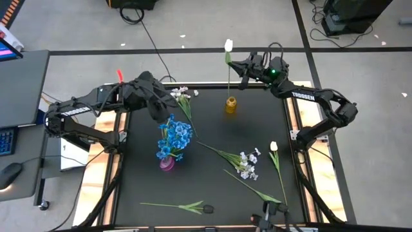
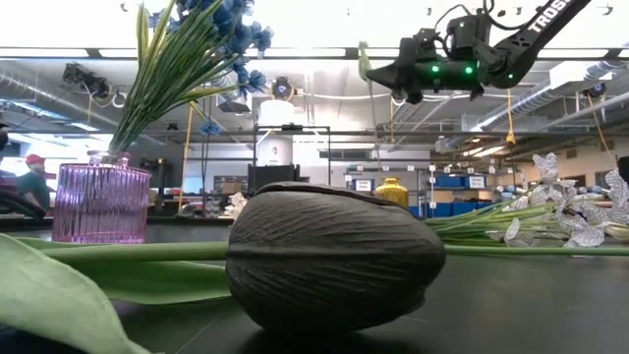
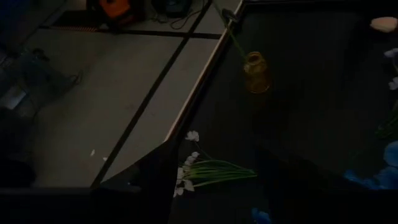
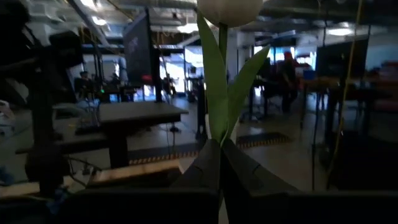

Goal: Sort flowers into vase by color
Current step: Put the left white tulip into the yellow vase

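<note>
Right hand point(image 1: 235, 64): at the far edge of the table, fingers pinched together on the stem of a white tulip; the right wrist view shows the stem and two leaves rising from between the closed fingertips.
White tulip point(image 1: 228, 46): held upright, bud above the hand, stem running down into the yellow vase.
Yellow vase point(image 1: 230, 104): small, standing on the black table point(image 1: 257, 138) near the far edge, directly under the held tulip.
Left hand point(image 1: 162, 109): hovering above the table's far left part, just beside the blue bunch; whether its fingers are spread or pressed cannot be told.
Pink vase point(image 1: 167, 162): ribbed glass, left of centre, holding the blue flowers point(image 1: 175, 136) upright.
White spray, far point(image 1: 182, 95): lying flat near the far edge, close to the left hand.
White spray, centre point(image 1: 244, 163): lying flat right of centre, long stem pointing toward the middle.
Second white tulip point(image 1: 275, 154): lying flat near the right edge.
Dark tulip point(image 1: 207, 209): lying flat at the near edge; fills the low view's foreground.
</note>
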Robot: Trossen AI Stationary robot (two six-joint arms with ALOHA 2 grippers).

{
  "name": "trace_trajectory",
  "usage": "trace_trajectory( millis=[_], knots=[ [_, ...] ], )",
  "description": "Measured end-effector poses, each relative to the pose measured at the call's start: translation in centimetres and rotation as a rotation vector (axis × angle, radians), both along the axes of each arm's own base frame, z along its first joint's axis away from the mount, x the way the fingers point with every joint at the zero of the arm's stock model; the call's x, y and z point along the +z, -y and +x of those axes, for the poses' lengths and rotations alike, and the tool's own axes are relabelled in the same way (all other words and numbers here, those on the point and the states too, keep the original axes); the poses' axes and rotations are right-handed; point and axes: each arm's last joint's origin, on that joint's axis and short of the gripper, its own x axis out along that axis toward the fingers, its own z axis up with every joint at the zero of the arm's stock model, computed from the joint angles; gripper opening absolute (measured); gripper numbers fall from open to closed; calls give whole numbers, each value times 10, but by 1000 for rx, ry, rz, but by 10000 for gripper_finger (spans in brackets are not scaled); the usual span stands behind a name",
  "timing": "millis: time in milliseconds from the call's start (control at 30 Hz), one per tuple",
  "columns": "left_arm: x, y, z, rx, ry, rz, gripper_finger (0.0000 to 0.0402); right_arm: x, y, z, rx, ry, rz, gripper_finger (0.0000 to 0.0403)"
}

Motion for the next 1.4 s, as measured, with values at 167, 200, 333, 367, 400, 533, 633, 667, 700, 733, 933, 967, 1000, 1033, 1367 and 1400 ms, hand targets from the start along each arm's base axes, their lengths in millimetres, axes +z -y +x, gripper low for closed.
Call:
trace_trajectory(
  millis=[167, 200, 333, 367, 400, 533, 633, 667, 700, 733, 933, 967, 1000, 1033, 1367, 1400],
  knots=[
    [0, 0, 0, -3, -3, 4, 217, 8, -2, -8, 15, -2, -10, 11],
    [0, 0, 0, -5, -5, 6, 217, 10, -3, -9, 17, 2, -15, 11],
    [0, 0, 0, -7, -7, 9, 217, 14, -6, -12, 15, -8, -15, 11],
    [0, 0, 0, -7, -7, 9, 217, 13, -7, -12, 14, -23, -14, 11],
    [0, 0, 0, -7, -7, 9, 217, 12, -7, -12, 12, -40, -11, 11],
    [0, 0, 0, -7, -8, 10, 217, 6, -7, -12, 10, -92, 19, 11],
    [0, 0, 0, -7, -8, 10, 217, 3, -8, -12, 11, -102, 22, 11],
    [0, 0, 0, -8, -8, 10, 217, 1, -9, -12, 12, -107, 17, 11],
    [0, 0, 0, -8, -8, 10, 217, 0, -9, -12, 13, -110, 15, 11],
    [0, 0, 0, -8, -8, 10, 217, 0, -9, -12, 14, -111, 16, 11],
    [0, 0, 0, -8, -9, 10, 217, 5, -10, -12, 16, -63, -6, 11],
    [0, 0, 0, -8, -9, 10, 217, 7, -10, -12, 16, -48, -14, 11],
    [0, 0, 0, -8, -9, 10, 217, 9, -10, -12, 16, -39, -23, 11],
    [0, 0, 0, -8, -8, 11, 217, 9, -10, -13, 15, -35, -27, 11],
    [0, 0, 0, -10, -11, 13, 217, 6, -10, -12, 13, -58, 0, 11],
    [0, 0, 0, -9, -11, 13, 217, 5, -10, -12, 13, -64, 5, 11]
  ],
)
